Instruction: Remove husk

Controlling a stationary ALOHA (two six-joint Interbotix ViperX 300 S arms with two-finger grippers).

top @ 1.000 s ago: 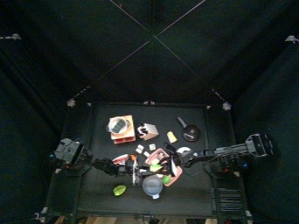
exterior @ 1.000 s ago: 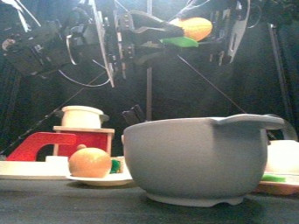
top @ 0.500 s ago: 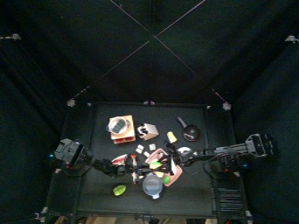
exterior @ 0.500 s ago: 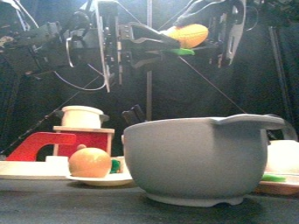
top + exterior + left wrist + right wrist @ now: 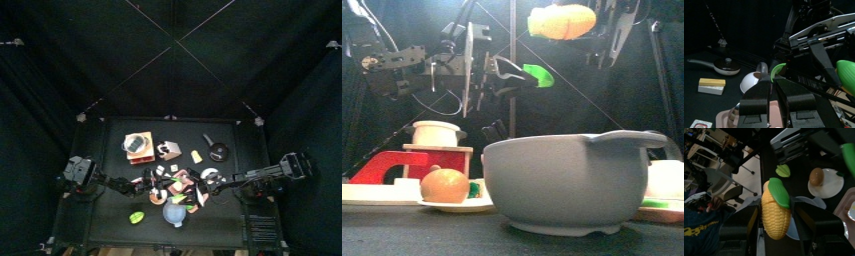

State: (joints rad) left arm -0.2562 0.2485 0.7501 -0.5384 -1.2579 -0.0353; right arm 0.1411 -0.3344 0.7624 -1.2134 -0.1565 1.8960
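Note:
A yellow corn cob point(image 5: 563, 21) hangs high over the table with my right gripper point(image 5: 776, 225) shut around it. A green husk strip point(image 5: 778, 192) still lies along the cob. A separate green piece of husk point(image 5: 539, 75) sits lower and to the left of the cob, apart from it. My left gripper point(image 5: 775, 79) is shut on that piece point(image 5: 778, 70). The two grippers face each other closely above the table's middle point(image 5: 178, 184).
A big grey bowl point(image 5: 583, 180) stands at the front. A round orange-brown ball on a plate point(image 5: 445, 185) and a red and wooden block point(image 5: 416, 160) are to its left. A green star fruit lies front left. A small pan point(image 5: 724, 64) and a yellow block point(image 5: 712, 85) sit further back.
The green piece has come away from the cob. The right gripper held the corn nearly still, while the left gripper drew the piece down and to the left.

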